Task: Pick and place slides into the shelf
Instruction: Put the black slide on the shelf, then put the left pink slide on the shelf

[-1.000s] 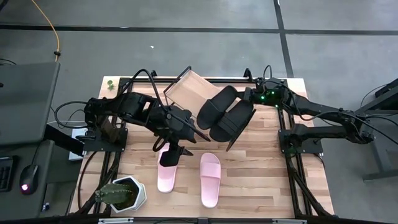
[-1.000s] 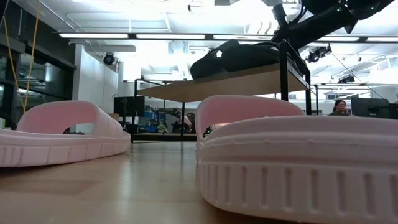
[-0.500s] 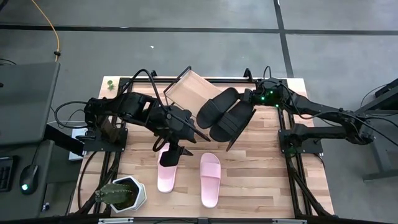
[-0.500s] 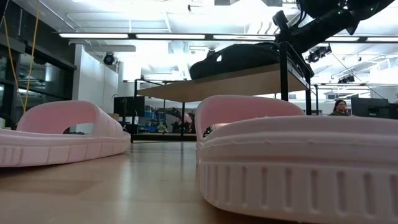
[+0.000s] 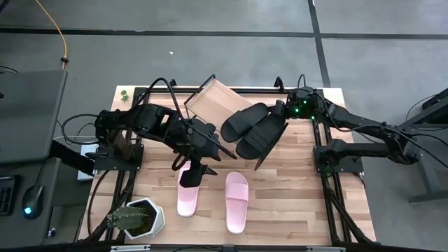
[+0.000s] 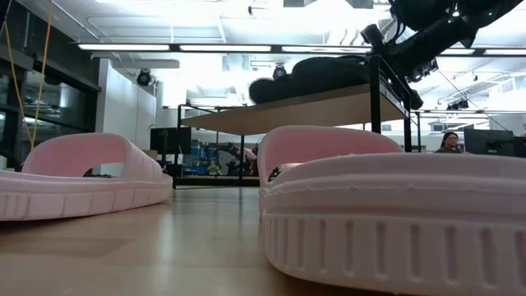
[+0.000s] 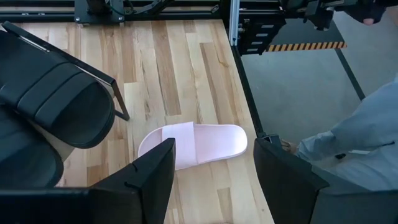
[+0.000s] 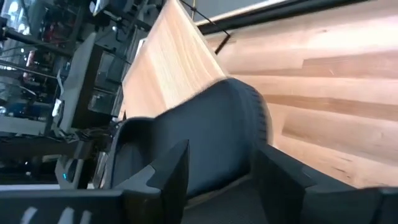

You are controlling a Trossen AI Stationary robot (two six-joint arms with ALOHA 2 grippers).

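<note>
Right claw at the far right part of the bench, by the upper end of the slanted light wood shelf on its thin black wire frame; fingers parted, straddling the heel of a black slip-on slide without visibly clamping it. Two black slides lying side by side on the shelf board: one nearer the far edge, the other just beside it, both slanting toward the bench's middle. From table height, black slides seen resting on top of the raised board.

Left claw hovering over the middle of the bench, fingers partly open, empty. Beneath it, one pale pink wide-strap slide flat on the wooden bench, toward the near edge; second pale pink slide beside it, apart, also flat.

Near the near-left corner, a small green cactus in a white pot. Beyond the bench, a person's pale sleeve in the left wrist view.
</note>
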